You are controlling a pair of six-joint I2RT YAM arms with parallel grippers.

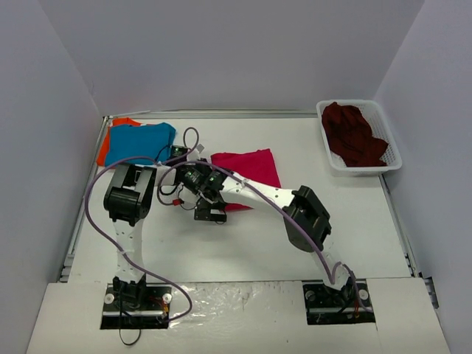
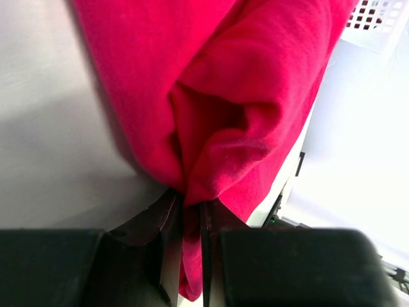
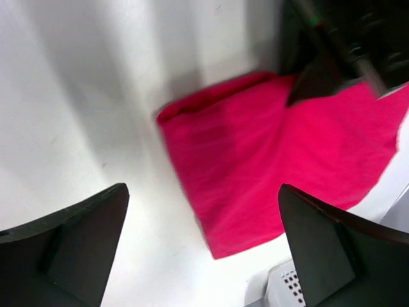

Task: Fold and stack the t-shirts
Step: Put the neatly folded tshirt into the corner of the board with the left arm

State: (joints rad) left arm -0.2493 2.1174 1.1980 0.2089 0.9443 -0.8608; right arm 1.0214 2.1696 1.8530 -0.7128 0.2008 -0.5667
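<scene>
The left fingers (image 2: 150, 224) are clamped tight on a bunched fold of the crimson-pink t-shirt (image 1: 251, 168); the cloth is squeezed into the narrow slit between them, with a tail of it hanging below; that's a firm pinch at the shirt's left edge. On the other side, the right fingers (image 3: 83, 236) stand spread wide with nothing between them, hovering above the table (image 1: 243, 243) with the pink cloth lying beneath (from that wrist view the shirt is a flat folded patch, one side drawn up toward the left arm's dark tip). From above, the shirt sits about mid-table, a little left of centre; both wrists crowd in at its left edge. The blue t-shirt (image 1: 140, 141) lies in the far left corner on top of the orange t-shirt (image 1: 105, 147), which peeks out at its left side; the dark maroon t-shirt (image 1: 354, 136) is heaped in the white mesh basket (image 1: 363, 169) at the far right, well apart from the action.
</scene>
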